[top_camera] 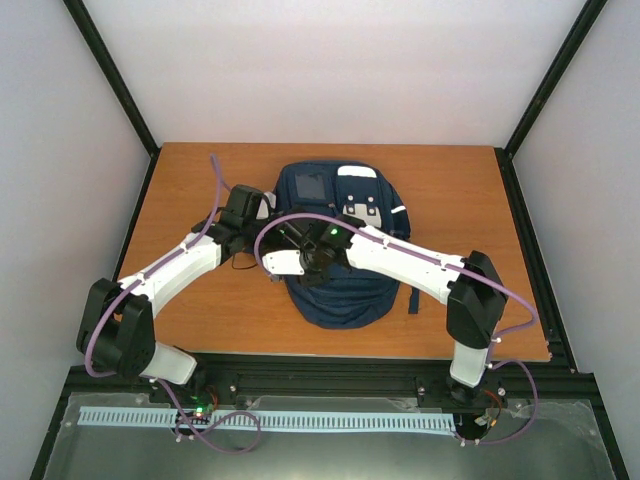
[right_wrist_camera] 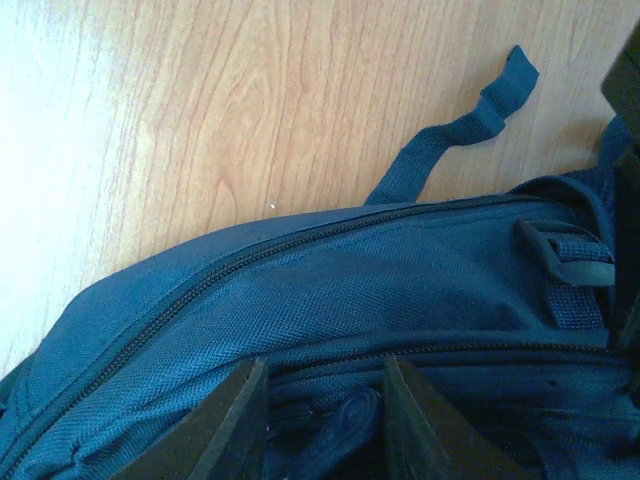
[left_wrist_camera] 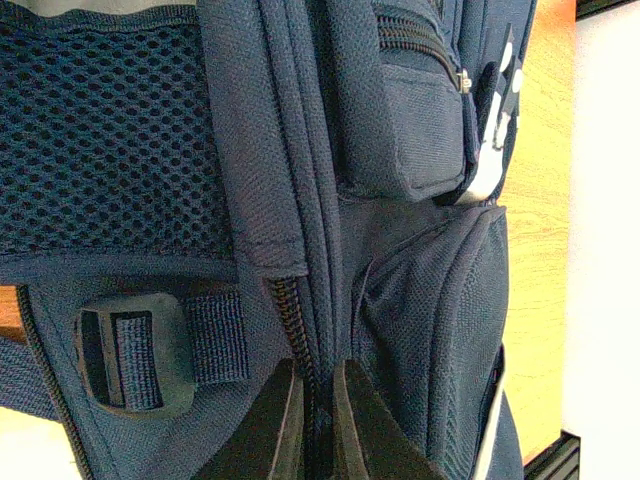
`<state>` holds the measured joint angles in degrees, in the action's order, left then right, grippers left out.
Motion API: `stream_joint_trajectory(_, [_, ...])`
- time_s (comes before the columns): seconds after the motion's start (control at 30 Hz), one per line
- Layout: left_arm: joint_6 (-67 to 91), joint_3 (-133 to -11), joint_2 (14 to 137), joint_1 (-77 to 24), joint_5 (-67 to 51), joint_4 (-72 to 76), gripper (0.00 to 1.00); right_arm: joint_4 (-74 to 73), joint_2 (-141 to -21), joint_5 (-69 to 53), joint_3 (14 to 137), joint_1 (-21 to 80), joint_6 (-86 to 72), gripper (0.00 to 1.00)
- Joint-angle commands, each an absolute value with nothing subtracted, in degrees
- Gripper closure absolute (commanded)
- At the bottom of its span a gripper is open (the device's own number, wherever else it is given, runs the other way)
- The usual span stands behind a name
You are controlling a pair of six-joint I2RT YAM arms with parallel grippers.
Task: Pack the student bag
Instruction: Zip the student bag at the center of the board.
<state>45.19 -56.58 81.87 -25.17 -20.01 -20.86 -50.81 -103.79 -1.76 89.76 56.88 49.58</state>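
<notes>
The student bag [top_camera: 345,285] is a navy-blue backpack lying flat in the middle of the table, with its white patches at the far end. My left gripper [top_camera: 266,214] is at the bag's left side. In the left wrist view it [left_wrist_camera: 317,378] is shut on a fold of the bag's fabric [left_wrist_camera: 300,180] beside a zipper [left_wrist_camera: 287,310]. My right gripper [top_camera: 306,262] is over the bag's left middle. In the right wrist view it [right_wrist_camera: 322,378] is open, its fingers on either side of a blue rubber zipper pull [right_wrist_camera: 345,432] at the bag's main zipper.
The wooden table [top_camera: 200,300] shows on all sides of the bag. A loose strap [right_wrist_camera: 450,140] lies on the wood beside the bag. A plastic buckle [left_wrist_camera: 125,360] sits on the bag's side. Black frame posts and white walls enclose the table.
</notes>
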Motion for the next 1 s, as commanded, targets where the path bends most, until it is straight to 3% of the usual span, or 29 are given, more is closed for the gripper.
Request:
stream_joint_trajectory(0.0, [43.6, -57.7, 79.2, -25.7, -22.1, -19.9, 0.99, -54.2, -104.6, -0.5, 91.2, 56.9, 48.7, 0.71])
stream_joint_trajectory(0.5, [42.7, -58.1, 79.9, -25.7, -20.8, -20.5, 0.99, -53.2, -100.7, 1.5, 84.9, 56.9, 47.3, 0.86])
stream_joint_trajectory(0.97, [42.9, -57.4, 81.5, -25.7, -18.0, -20.1, 0.99, -58.9, -95.3, -11.5, 77.9, 56.9, 51.5, 0.93])
